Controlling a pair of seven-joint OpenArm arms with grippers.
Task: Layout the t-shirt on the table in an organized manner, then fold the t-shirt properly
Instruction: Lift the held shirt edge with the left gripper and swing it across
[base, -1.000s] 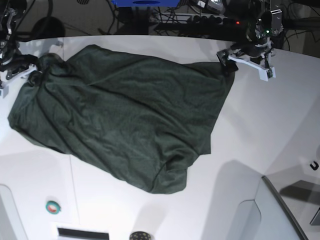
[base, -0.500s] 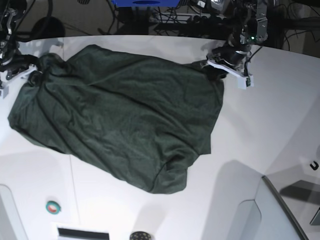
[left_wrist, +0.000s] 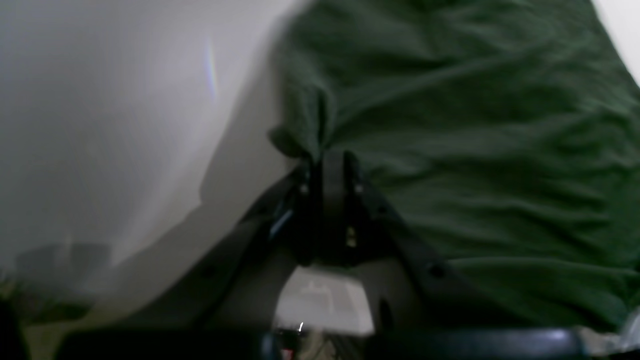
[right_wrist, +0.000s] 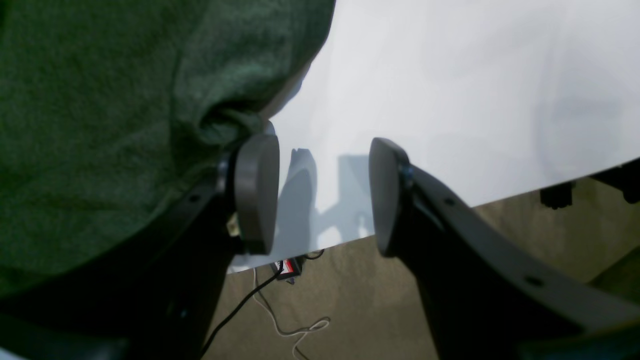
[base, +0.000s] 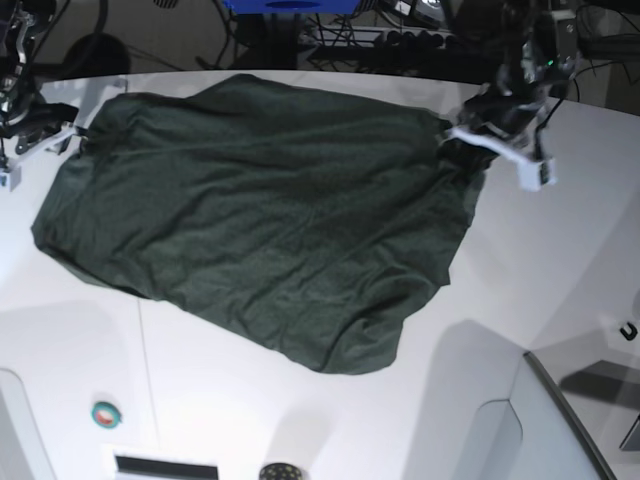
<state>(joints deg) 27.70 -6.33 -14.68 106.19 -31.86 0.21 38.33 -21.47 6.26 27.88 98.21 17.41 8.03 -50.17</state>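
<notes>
- A dark green t-shirt (base: 260, 220) lies spread but wrinkled across the far half of the white surface (base: 560, 270). Its long axis runs between the two arms, from the far left corner towards the far right edge.
- The left tool (base: 470, 135) sits at the shirt's far right corner. In the left wrist view its jaws are clenched on a bunched fold of the green cloth (left_wrist: 320, 150), and the shirt stretches away from it towards the other arm.
- The right tool (right_wrist: 322, 195) is at the shirt's opposite corner, at the far left edge of the surface. Its jaws stand apart with bare white surface between them. One pad (right_wrist: 255, 192) touches a rolled hem of the shirt, but nothing is gripped.
- Judged from this, the coming move is the left arm carrying its held fold up and across, while the right arm waits by that loose corner: it lies just beside the right tool's inner pad, so the right arm is the nearer one to take it before both can pull the shirt flat.
</notes>
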